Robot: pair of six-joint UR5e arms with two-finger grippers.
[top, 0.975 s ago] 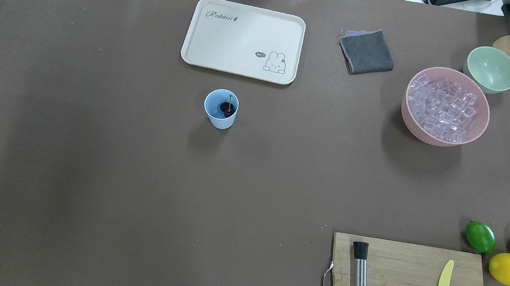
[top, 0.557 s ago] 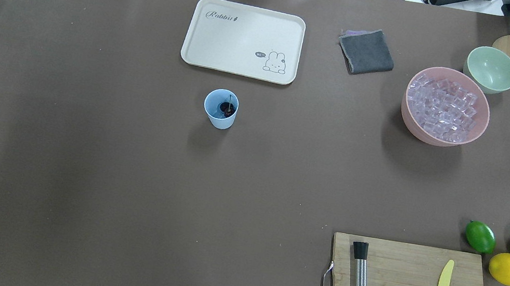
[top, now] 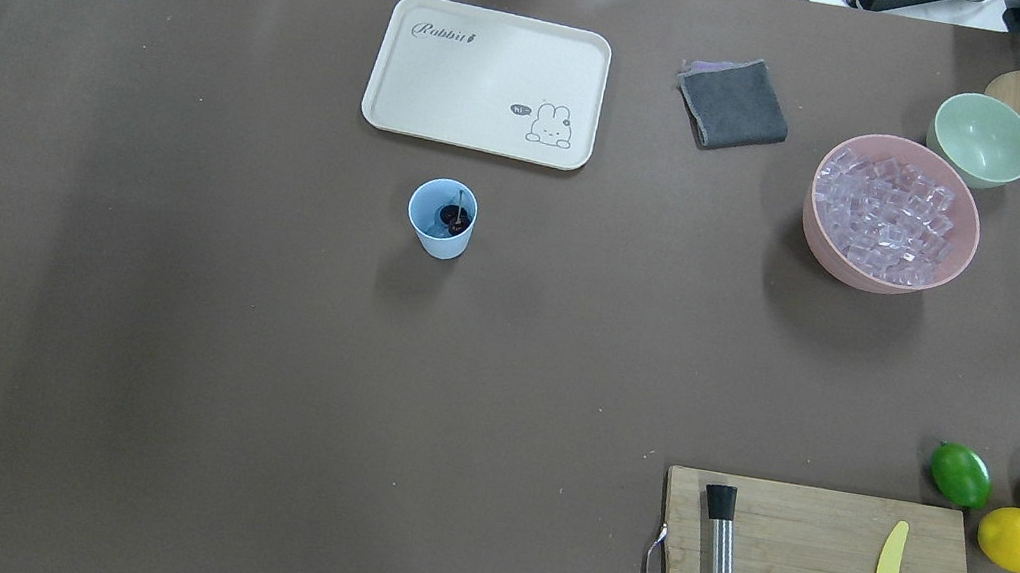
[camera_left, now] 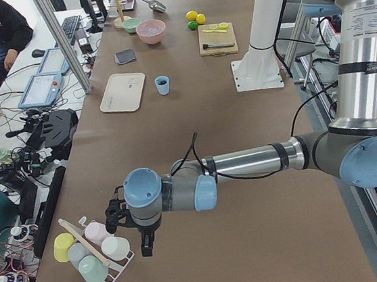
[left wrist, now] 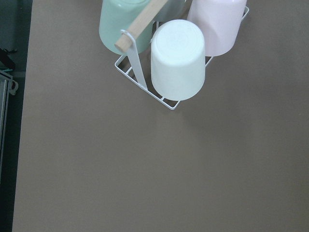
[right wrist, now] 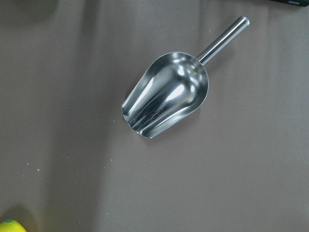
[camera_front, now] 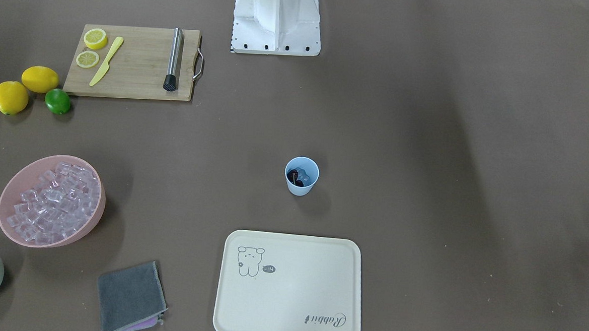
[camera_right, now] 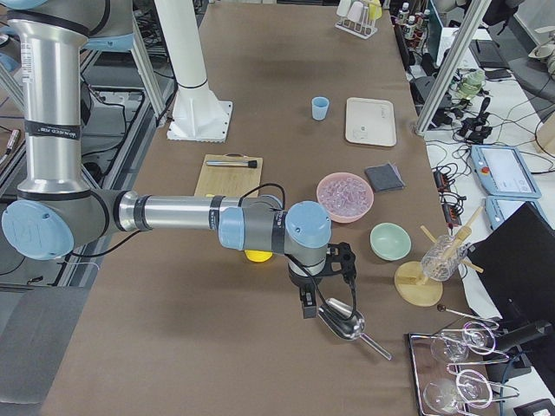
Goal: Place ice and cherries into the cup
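**Status.** The cup [top: 441, 218] stands upright near the table's middle, on the near side of the cream tray [top: 486, 81] and apart from it. The cherries [top: 454, 215] are seen inside the cup, with a stem rising toward the rim. The ice [top: 887, 232] is heaped in the pink bowl [top: 955, 272] at the far right. A pale, glassy lump appears under the cherries in the front-facing view, but whether it is ice cannot be confirmed at this size.

**Grippers.** The left gripper [camera_left: 136, 234] is held over a wire rack of cups [left wrist: 177, 60] at the left end of the table. The right gripper [camera_right: 323, 295] is held above the metal scoop [right wrist: 166, 94] at the right end. The finger state of either gripper cannot be told, and nothing is seen to be carried.

**Step in hand.** The cherry step is judged done, and the ice step is judged done or nearly so.

**Next move.** If more ice is required, the scoop must be grasped by its handle. It must then be filled at the pink bowl, carried level to the cup and tipped slowly, since the cup mouth is narrow.
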